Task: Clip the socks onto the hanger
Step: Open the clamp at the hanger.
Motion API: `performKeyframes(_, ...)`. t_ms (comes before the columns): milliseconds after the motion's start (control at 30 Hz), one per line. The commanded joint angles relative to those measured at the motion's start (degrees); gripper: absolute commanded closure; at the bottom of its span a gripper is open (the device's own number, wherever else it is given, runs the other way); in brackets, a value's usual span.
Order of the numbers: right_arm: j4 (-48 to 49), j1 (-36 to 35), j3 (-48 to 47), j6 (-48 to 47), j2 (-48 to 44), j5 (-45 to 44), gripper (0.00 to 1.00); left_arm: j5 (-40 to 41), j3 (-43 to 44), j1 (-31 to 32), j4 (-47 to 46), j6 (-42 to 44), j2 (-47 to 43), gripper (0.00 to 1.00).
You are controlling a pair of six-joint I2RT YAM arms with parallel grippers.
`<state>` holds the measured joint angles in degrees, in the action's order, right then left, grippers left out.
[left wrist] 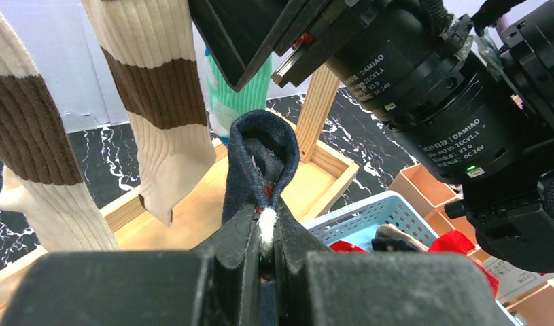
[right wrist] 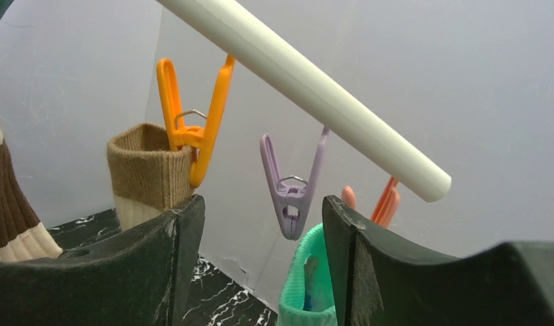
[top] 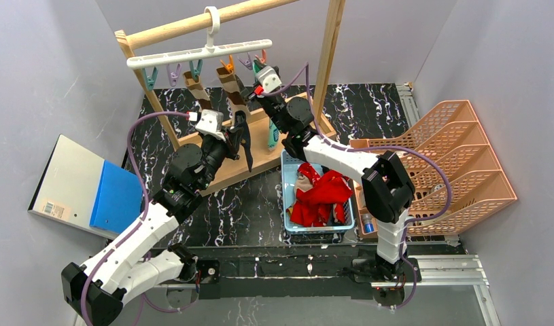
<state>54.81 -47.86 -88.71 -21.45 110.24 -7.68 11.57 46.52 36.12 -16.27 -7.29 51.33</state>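
The navy sock point(left wrist: 260, 153) is light, limp knit fabric: it droops under its own weight, tolerates a firm pinch, and is unlikely to slide out of a tight grip. The left gripper point(left wrist: 266, 227) has its jaws clamped together on this sock, and a folded loop stands up above them at 12 o'clock. Judged best hold for clipping: the doubled top edge of that loop, since 1 loose layer could pull free. The right gripper point(right wrist: 264, 231) has its jaws apart, 1 on each side of the empty purple clip point(right wrist: 289, 193), which hangs under the bar of the white hanger point(right wrist: 308, 88). This clip is probably stiff, sprung and free to swing, so press its 2 upper tails. At 9 o'clock from it, an orange clip point(right wrist: 192, 122) holds a brown-and-beige banded sock point(right wrist: 143, 173). At 5 o'clock, the teal-green sock point(right wrist: 304, 288) hangs just beside it and narrows the approach. In the top view, the hanger hooks over the rail of the wooden rack point(top: 192, 24). At 5 o'clock from it on the table point(top: 253, 204), a blue basket point(top: 286, 187) contains red socks point(top: 321, 193), with orange trays point(top: 464, 156) at its 3 o'clock. The 2 arms work close together, so collision is a risk.
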Motion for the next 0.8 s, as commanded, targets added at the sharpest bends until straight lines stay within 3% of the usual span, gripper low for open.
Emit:
performKeyframes(0, 6.4, -0.4, -3.5, -2.3, 0.1, -1.7, 0.29, 0.5, 0.2, -0.3, -1.2, 0.2, -0.5, 1.0)
performKeyframes(767, 4.0, -0.4, -7.4, -3.3, 2.6, -2.5, 0.3, 0.6, 0.4, -0.3, -1.2, 0.3, -0.1, 1.0)
